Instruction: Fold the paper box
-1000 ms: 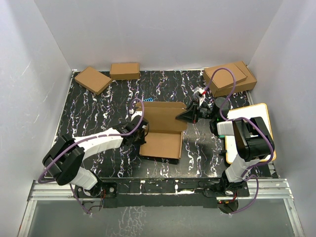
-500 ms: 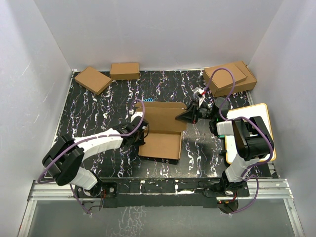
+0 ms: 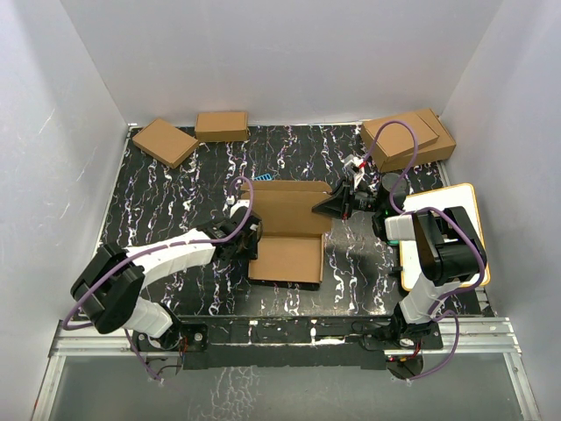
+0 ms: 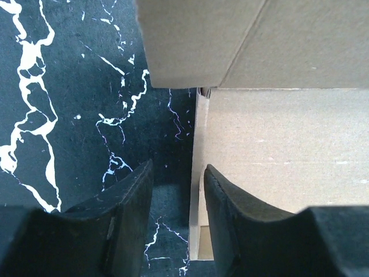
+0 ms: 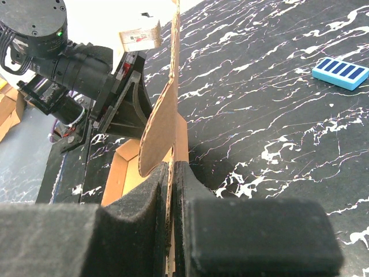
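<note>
Black marble-look table [image 3: 175, 184], white walls on three sides.

Starting at the left gripper [image 4: 179, 173]: sits partly open with nothing in its grip, straddling the low left wall of the paper box [image 4: 277, 144]. Keeps one finger [image 4: 130, 213] over bare table and the other [image 4: 236, 219] over the box floor. Can't tell from the wrist view whether either one touches the cardboard edge. Reaches in low from the near-left corner, forearm stretched diagonally toward the box. Has bare marbled surface to its left and toward the near edge.

Over to the right gripper [image 5: 171, 167]: clamped tight on a thin cardboard flap [image 5: 161, 115] of the same box, holding it upright on edge at the box's right side, toward the back. Comes in from the right with the wrist rolled sideways and a purple cable [image 3: 399, 175] looping above.

Lies mid-table, that box — nearer panel in front, larger panel right behind and joined to it. Shows bare table on both sides and along the front.

Further out:
- two small brown boxes [image 3: 165, 141] at the back-left
- a stack of larger brown boxes [image 3: 409, 140] at the back-right
- a small blue striped block [image 5: 340, 73] out past the flap
- a white orange-rimmed board [image 3: 465, 197] under the right arm at the table's right edge
</note>
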{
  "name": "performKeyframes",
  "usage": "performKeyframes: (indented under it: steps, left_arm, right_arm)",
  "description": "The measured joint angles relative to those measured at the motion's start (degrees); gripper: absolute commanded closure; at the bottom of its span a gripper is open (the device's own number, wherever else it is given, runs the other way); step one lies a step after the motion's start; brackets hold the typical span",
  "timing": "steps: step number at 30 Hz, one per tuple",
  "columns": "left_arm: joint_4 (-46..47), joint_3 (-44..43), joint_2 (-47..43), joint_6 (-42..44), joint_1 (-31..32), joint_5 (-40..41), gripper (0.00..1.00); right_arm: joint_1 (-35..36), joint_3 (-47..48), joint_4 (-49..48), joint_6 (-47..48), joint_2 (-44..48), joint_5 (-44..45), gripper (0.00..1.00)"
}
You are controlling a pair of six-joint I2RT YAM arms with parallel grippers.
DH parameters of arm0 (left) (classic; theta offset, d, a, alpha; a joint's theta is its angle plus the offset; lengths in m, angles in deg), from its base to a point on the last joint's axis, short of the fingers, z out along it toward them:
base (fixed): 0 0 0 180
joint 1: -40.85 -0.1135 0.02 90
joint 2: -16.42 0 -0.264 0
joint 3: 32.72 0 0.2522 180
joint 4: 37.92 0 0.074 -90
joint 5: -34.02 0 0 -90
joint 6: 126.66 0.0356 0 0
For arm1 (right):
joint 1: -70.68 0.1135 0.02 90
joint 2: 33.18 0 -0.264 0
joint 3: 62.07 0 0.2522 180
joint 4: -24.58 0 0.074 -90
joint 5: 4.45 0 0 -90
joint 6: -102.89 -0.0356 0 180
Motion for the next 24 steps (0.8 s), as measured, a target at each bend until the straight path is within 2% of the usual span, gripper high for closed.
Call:
performKeyframes:
  steps: [4, 9, 17, 22, 24]
  left_arm:
    - [-0.7, 0.0, -0.4, -0.3, 0.0, -1.0, 0.57]
    - [-1.8, 0.0, -0.9, -0.8, 0.0, -2.0, 0.57]
    - [-5.9, -1.5, -0.8, -1.2, 0.0, -2.3, 0.67]
    - [-5.9, -1.5, -0.6, -1.6, 0.0, -2.9, 0.69]
    - [-5.7, -1.5, -0.1, -1.6, 0.0, -3.2, 0.73]
  right_arm:
    - [0.0, 0.0, 0.0, 0.0, 0.0, 0.0, 0.92]
    - [0.0, 0.0, 0.0, 0.0, 0.0, 0.0, 0.92]
    - [0.0, 0.0, 0.0, 0.0, 0.0, 0.0, 0.92]
    - [0.0, 0.0, 0.0, 0.0, 0.0, 0.0, 0.92]
    - [0.0, 0.0, 0.0, -0.1, 0.0, -0.1, 0.92]
